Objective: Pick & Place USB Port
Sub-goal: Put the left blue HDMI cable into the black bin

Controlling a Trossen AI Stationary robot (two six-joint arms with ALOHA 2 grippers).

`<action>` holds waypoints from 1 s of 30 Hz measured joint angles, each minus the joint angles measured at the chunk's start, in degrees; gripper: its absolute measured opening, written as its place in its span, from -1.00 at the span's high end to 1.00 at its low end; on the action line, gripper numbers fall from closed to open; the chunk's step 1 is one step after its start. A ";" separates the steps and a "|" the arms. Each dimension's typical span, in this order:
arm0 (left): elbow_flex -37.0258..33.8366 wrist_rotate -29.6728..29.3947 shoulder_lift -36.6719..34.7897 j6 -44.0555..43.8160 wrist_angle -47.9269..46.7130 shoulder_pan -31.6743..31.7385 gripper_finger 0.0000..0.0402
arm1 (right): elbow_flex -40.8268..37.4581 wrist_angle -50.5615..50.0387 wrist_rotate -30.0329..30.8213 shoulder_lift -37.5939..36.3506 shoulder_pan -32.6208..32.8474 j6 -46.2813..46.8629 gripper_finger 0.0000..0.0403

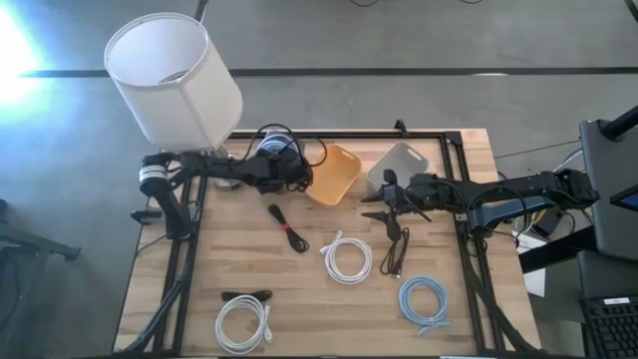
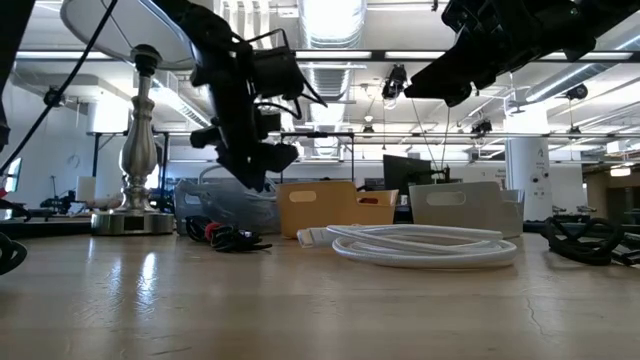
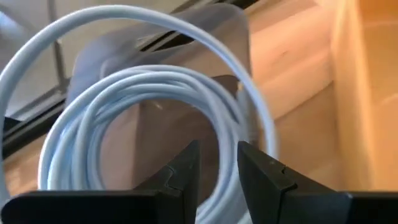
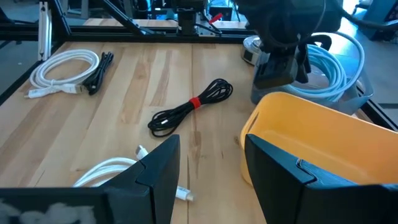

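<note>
A light-blue cable coil [image 3: 155, 87] [image 4: 333, 62] sits partly raised in a clear bin [image 4: 356, 94] at the table's far left. My left gripper [image 1: 284, 172] [image 3: 217, 177] is over that bin, part open, not holding the coil. My right gripper [image 1: 380, 204] [image 4: 211, 165] hovers open above the table's middle, holding nothing, beside the yellow bin [image 1: 334, 175] [image 4: 311, 137]. A black cable with a red tie [image 1: 289, 229] [image 4: 189, 107] lies flat on the table. My left gripper has the light-blue coil [image 3: 219, 190] beyond its two fingers [image 3: 186, 174], not between them. The loop stands up in front of the fingers, and one strand arches wide [image 3: 124, 15]. The coil's lower part is inside the clear bin.
A grey bin [image 1: 399, 165] stands right of the yellow one. White coils [image 1: 347, 257] [image 1: 242, 321], a black cable [image 1: 397, 249] and another light-blue coil [image 1: 424, 302] lie on the near half. A lamp [image 1: 174, 75] stands at the far left corner.
</note>
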 joint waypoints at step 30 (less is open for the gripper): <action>-0.48 7.91 -0.09 4.55 1.41 1.58 0.46 | 0.00 0.01 0.00 0.00 0.00 -0.03 0.12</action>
